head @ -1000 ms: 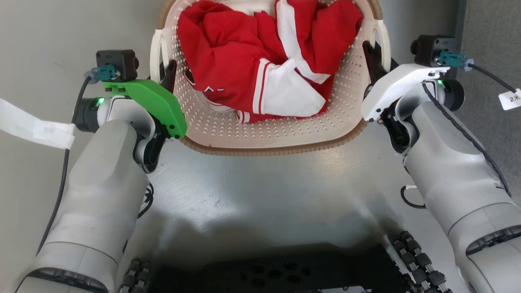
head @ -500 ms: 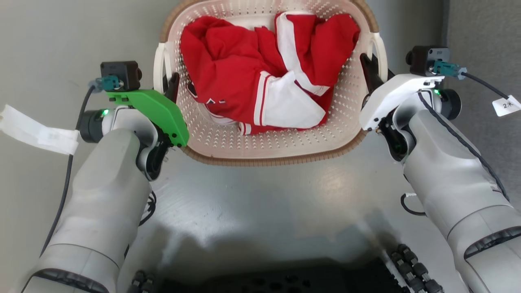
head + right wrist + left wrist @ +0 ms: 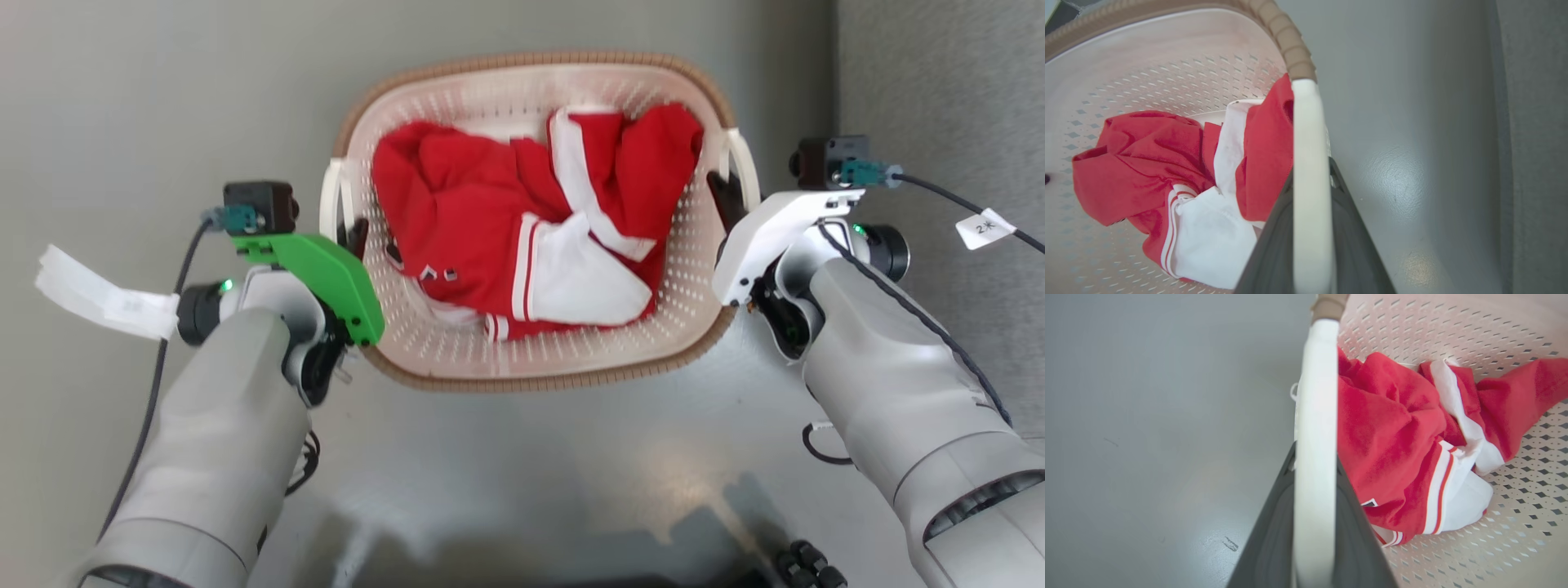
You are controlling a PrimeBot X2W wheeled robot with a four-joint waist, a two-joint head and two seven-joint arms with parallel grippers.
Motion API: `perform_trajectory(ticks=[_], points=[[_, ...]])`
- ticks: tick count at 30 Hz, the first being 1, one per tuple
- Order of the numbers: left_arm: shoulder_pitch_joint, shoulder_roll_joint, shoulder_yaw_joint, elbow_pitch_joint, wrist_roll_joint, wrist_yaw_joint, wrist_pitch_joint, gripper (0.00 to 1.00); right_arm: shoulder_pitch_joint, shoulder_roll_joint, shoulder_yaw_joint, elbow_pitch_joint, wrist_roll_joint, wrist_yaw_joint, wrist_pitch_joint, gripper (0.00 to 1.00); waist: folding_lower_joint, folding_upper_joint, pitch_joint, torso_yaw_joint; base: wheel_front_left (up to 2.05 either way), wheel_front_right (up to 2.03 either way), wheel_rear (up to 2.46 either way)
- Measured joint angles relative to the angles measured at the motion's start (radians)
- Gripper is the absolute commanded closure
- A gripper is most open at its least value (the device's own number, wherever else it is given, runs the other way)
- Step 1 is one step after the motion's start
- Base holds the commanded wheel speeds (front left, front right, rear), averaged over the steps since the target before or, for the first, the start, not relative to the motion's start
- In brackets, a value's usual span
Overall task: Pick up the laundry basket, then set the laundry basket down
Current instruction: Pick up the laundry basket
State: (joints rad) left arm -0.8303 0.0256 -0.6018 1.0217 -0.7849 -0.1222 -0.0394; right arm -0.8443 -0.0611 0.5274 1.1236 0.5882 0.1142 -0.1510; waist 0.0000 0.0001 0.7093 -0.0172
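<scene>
Left end effector (image 3: 353,237): it is seen at 9 o'clock of the laundry basket (image 3: 522,59) in the head view. Its two dark fingers are closed narrowly on the left handle (image 3: 1314,416), one on each side of the white loop, as shown in the left wrist view.
Left handle: it is held upright between the fingers and runs toward 12 o'clock in the left wrist view, up to the brown rim.
Laundry basket: it is found at 12 o'clock of the head view's centre, between the two arms and above the grey floor (image 3: 531,457). It is carried level by both handles. Whether its base touches the floor cannot be told.
Red and white garment (image 3: 522,245): it is bunched loosely inside the basket, roughly in the middle, with none of it draped over the rim.
Right handle (image 3: 1310,163): it is clamped in the same way, the white loop passing between the two fingers.
Right end effector (image 3: 722,192): it is placed at 3 o'clock of the basket and closed narrowly on the right handle.
Step in hand: the basket is judged to be held in a two-arm grasp, somewhere between the lift and the set-down.
Next move: both arms are to be moved together at an even rate, so that the basket is kept level and the garment is not tipped out. The grips are to be released only once the base is judged to rest flat on the floor.
Risk: if one side is lowered ahead of the other, a handle may be twisted in its grip.
</scene>
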Motion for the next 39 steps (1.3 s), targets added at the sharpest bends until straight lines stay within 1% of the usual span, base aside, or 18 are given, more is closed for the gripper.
perform_trajectory(ticks=[13, 20, 39], points=[[0.054, -0.002, -0.026, 0.027, -0.063, 0.000, 0.052, 1.00, 0.026, 0.000, 0.058, 0.018, 0.052, 0.000, 0.118, 1.00, 0.0000, 0.0000, -0.152, -0.009, 0.00, 0.00, 0.00], [0.095, -0.003, -0.032, 0.048, -0.096, 0.000, 0.098, 1.00, 0.075, 0.001, 0.093, 0.013, 0.101, 0.000, 0.173, 1.00, 0.0000, 0.0000, -0.242, -0.007, 0.00, 0.00, 0.00], [0.256, -0.005, -0.070, 0.098, -0.159, -0.001, 0.145, 1.00, 0.230, 0.000, 0.207, -0.014, 0.196, -0.001, 0.301, 1.00, 0.0000, 0.0000, -0.486, -0.009, 0.00, 0.00, 0.00]])
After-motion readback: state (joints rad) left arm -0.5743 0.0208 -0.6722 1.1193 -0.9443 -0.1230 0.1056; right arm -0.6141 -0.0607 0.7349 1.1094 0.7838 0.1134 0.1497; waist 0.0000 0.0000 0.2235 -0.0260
